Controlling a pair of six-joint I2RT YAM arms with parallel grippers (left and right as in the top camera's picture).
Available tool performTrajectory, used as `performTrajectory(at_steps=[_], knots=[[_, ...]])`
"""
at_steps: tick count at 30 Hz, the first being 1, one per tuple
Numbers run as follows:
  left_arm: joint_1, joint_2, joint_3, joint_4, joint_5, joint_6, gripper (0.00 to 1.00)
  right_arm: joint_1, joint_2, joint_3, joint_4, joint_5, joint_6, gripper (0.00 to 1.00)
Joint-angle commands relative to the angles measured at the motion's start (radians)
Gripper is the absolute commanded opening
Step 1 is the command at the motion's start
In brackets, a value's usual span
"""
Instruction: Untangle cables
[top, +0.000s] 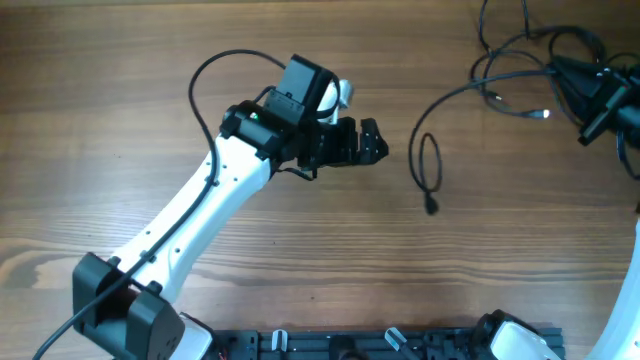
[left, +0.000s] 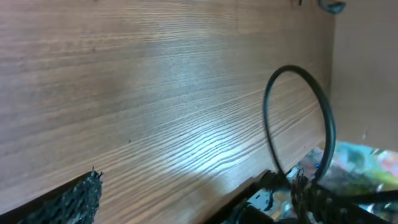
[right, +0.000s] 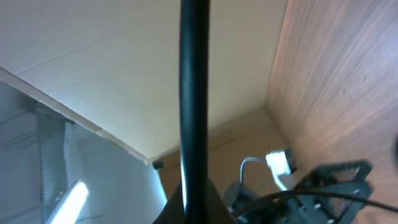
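The left gripper (top: 378, 142) has its jaws apart and empty, while the right gripper (top: 556, 68) is pinched on the cables (top: 497, 96). One looped strand (top: 433, 203) lies just right of the left gripper. The rest form one tangle well right of it on the wooden table (top: 120, 80).

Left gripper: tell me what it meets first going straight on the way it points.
Probably the thin black cable loop lying just ahead of the left gripper; depth is unclear.

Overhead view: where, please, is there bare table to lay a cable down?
Bare wood lies left of the left arm and between the cable loop and the near edge. The top-right corner is crowded by the tangle and right gripper.
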Motion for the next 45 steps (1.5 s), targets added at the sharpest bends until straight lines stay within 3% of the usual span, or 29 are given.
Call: performTrajectory(at_steps=[1,3,6,8,10,13,17,20,22,24,25,26,27,32,33,36,38,40,45], knots=[[-0.053,0.017,0.004,0.034,-0.007,0.109,1.0,0.023,0.001,0.029,0.007,-0.05,0.062,0.04],[-0.083,0.017,0.004,0.052,0.064,0.131,0.99,0.04,0.001,0.029,0.006,-0.049,0.071,0.04],[-0.095,0.016,0.004,0.058,0.211,0.275,0.97,0.043,0.001,0.029,0.006,-0.018,0.076,0.04],[-0.092,0.016,0.004,0.064,0.216,0.296,0.96,0.043,0.001,0.028,0.005,-0.008,0.073,0.04],[-0.092,0.017,0.004,0.095,0.158,0.286,0.96,0.043,0.001,0.028,0.005,-0.026,0.076,0.04],[-0.092,0.017,0.004,0.143,-0.063,0.182,0.95,0.043,0.001,0.028,0.005,-0.076,0.077,0.04],[-0.093,0.032,0.004,0.254,-0.085,0.156,0.94,0.043,0.001,0.028,0.005,-0.135,0.077,0.04],[-0.093,0.048,0.004,0.27,-0.212,0.064,0.91,0.043,0.001,0.028,0.006,-0.151,0.077,0.04],[-0.091,0.048,0.004,0.262,-0.3,0.046,0.76,0.043,0.001,0.028,0.006,-0.14,0.071,0.04],[-0.071,0.048,0.004,0.206,-0.41,-0.035,0.41,0.042,0.001,0.028,0.005,0.011,-0.055,0.04],[-0.058,0.048,0.004,0.173,-0.417,-0.043,0.17,0.042,0.001,0.028,-0.025,0.104,-0.153,0.04],[-0.045,0.048,0.004,0.146,-0.417,-0.043,0.04,0.042,0.001,0.028,-0.06,0.139,-0.179,0.04],[-0.035,0.048,0.004,0.129,-0.417,-0.043,0.04,0.042,0.001,0.028,-0.086,0.174,-0.196,0.04],[-0.013,0.048,0.004,0.064,-0.414,-0.05,0.04,0.042,0.001,0.028,-0.256,0.539,-0.369,0.04],[-0.013,0.048,0.004,0.066,-0.405,-0.05,0.09,0.042,0.001,0.028,-0.295,0.549,-0.368,0.04],[-0.014,0.048,0.004,0.097,-0.269,-0.05,0.46,0.042,0.001,0.028,-0.313,0.405,-0.347,0.04],[-0.016,0.048,0.004,0.133,-0.153,-0.045,0.66,0.042,0.001,0.028,-0.313,0.341,-0.282,0.04],[-0.032,0.048,0.004,0.198,0.047,0.101,0.91,0.042,0.001,0.028,-0.313,0.245,-0.205,0.04],[-0.09,0.048,0.004,0.243,0.029,0.225,0.97,0.043,0.001,0.028,-0.311,0.056,-0.12,0.04]])
